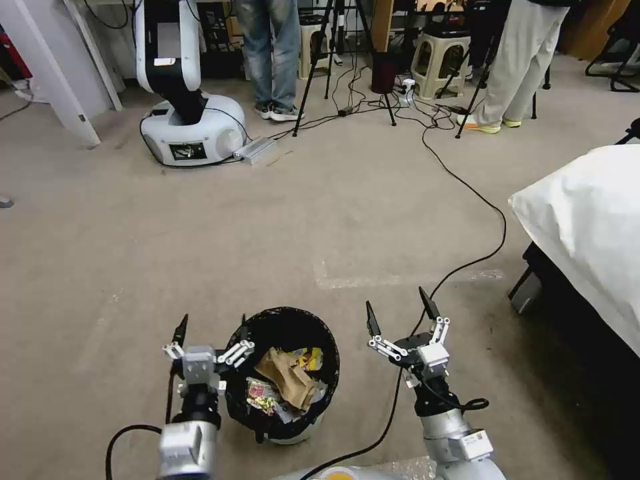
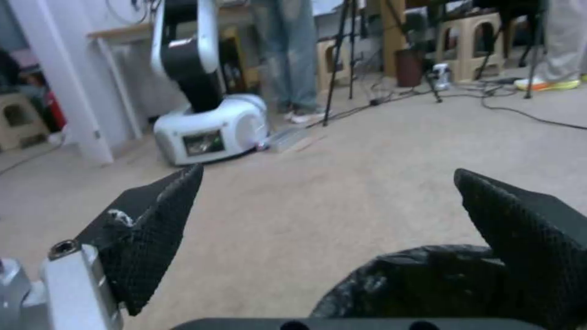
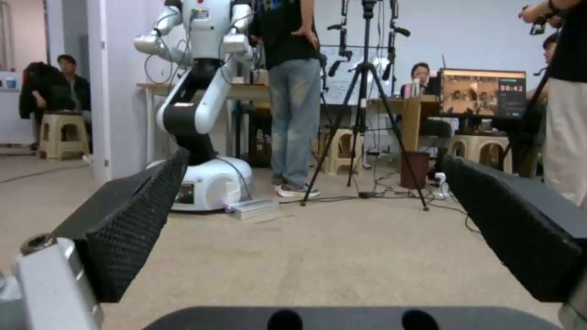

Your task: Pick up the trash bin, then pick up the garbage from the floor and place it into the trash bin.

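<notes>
Down low in the head view, the small round white plastic trash bin (image 1: 283,380) with a crinkly black bag liner folded over its rim stood on the beige carpet floor (image 1: 200,253), between the two arms. Garbage (image 1: 287,383) sat inside it: a crumpled brown paper bag, a yellow wrapper and a colourful printed wrapper, all piled together. The left gripper (image 1: 210,328) was spread apart, one finger out over bare carpet, the other at the bin's left rim; whether that finger touched the liner could not be told. In the left wrist view the left gripper (image 2: 327,181) showed both dark textured fingers wide apart, with the black liner of the bin (image 2: 428,284) bulging up just beside one fingertip. The right gripper (image 1: 399,312) hovered just right of the bin, fingers apart, holding nothing, pointing forward over the carpet. In the right wrist view the right gripper (image 3: 315,158) also had its jaws wide. A black cable (image 1: 467,263) ran across the carpet past the right arm. Another white robot base (image 1: 193,130) stood further back on the left, and a white pillow-like bed edge (image 1: 587,220) sat at the right. Tripod legs (image 1: 347,73) stood in the background.
</notes>
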{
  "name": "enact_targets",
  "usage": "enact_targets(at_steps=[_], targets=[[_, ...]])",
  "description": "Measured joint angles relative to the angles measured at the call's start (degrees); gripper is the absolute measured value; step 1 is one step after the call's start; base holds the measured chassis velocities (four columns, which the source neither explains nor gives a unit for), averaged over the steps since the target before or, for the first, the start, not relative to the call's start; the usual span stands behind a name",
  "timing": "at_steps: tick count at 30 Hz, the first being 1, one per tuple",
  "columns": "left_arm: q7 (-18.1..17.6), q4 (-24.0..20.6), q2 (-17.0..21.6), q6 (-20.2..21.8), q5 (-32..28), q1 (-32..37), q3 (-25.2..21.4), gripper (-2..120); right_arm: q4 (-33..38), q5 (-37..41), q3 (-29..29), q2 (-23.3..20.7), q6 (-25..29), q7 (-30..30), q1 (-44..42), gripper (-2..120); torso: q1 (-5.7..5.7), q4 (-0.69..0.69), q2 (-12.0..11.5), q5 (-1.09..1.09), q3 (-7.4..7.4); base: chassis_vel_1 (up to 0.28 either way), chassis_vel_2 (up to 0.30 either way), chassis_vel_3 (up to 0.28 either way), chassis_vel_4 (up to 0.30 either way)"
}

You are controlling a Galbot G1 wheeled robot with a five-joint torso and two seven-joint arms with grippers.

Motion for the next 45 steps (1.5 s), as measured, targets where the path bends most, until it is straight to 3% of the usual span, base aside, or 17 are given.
enact_targets(at_steps=[3, 8, 45], targets=[[0.0, 1.8, -0.2, -2.8, 1.9, 0.3, 0.3, 100, -0.8, -0.9, 0.0, 0.6, 0.6, 0.1, -0.3, 100, 0.00, 0.00, 0.0, 0.01, 0.00, 0.000, 0.000, 0.000, 0.000], [-0.5, 2.5, -0.2, -3.3, 1.9, 0.5, 0.6, 100, -1.2, -1.8, 0.1, 1.0, 0.9, 0.3, -0.6, 100, 0.00, 0.00, 0.0, 0.00, 0.00, 0.000, 0.000, 0.000, 0.000], [-0.9, 2.4, -0.2, -2.5, 1.2, 0.4, 0.6, 100, -1.3, -2.0, 0.2, 1.0, 1.0, 0.3, -0.5, 100, 0.00, 0.00, 0.0, 0.00, 0.00, 0.000, 0.000, 0.000, 0.000]])
